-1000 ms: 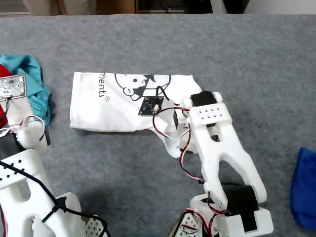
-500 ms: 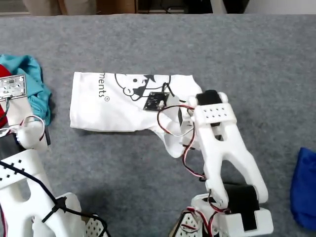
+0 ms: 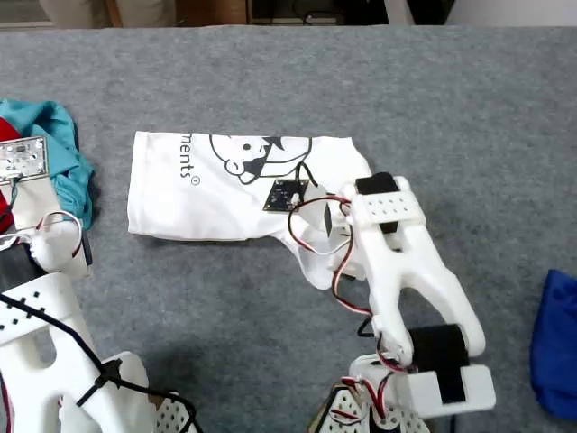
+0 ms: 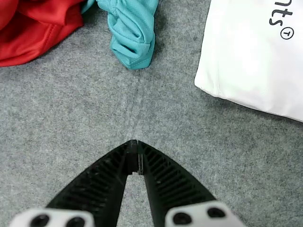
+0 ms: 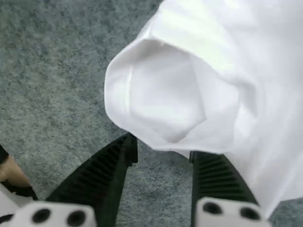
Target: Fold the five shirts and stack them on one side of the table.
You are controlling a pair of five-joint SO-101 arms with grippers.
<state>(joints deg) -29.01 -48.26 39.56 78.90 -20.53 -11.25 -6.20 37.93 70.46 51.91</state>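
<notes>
- Table (image 3: 451, 108): is grey and fuzzy, with shirts lying on it.
- white shirt (image 3: 207, 189): lies folded flat near the middle, a bit to the left, with a black drawing on top.
- sleeve (image 3: 315, 263): sticks out from the near right corner of the white shirt, all bunched up.
- right gripper (image 5: 161, 146): sits low at the sleeve, fingers partly open, one on each side of the sleeve's edge, not squeezing it.
- left gripper (image 4: 133, 144): hangs over bare table on the left, fingers pressed tight together, holding nothing.
- teal shirt (image 4: 132, 28): lies crumpled at the far left, apart from the white shirt.
- red shirt (image 4: 38, 28): lies crumpled too, touching the teal shirt, even more to the left.
- blue shirt (image 3: 554, 343): lies at the right edge on the near side, well apart from the others.
</notes>
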